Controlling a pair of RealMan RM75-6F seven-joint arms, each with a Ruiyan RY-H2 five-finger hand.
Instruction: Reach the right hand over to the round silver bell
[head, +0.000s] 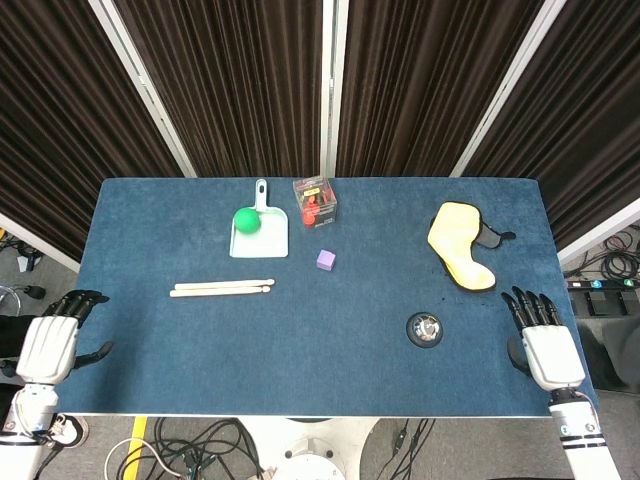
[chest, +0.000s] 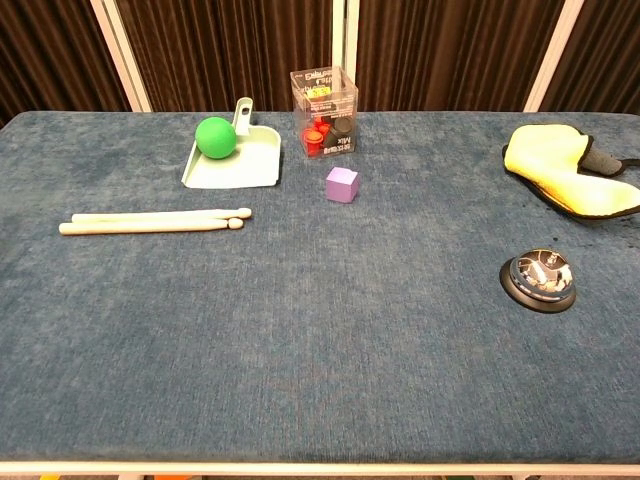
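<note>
The round silver bell (head: 425, 328) (chest: 539, 278) sits on its black base at the right front of the blue table (head: 300, 340). My right hand (head: 545, 340) hovers flat and open above the table's right front corner, well to the right of the bell, fingers stretched out and apart, holding nothing. My left hand (head: 55, 338) rests open beside the table's left front corner, also empty. Neither hand shows in the chest view.
A yellow mitt (head: 460, 245) lies behind the bell. Further left are a purple cube (head: 326, 260), a clear box of small parts (head: 315, 200), a pale dustpan (head: 262, 232) holding a green ball (head: 246, 221), and two drumsticks (head: 222, 289).
</note>
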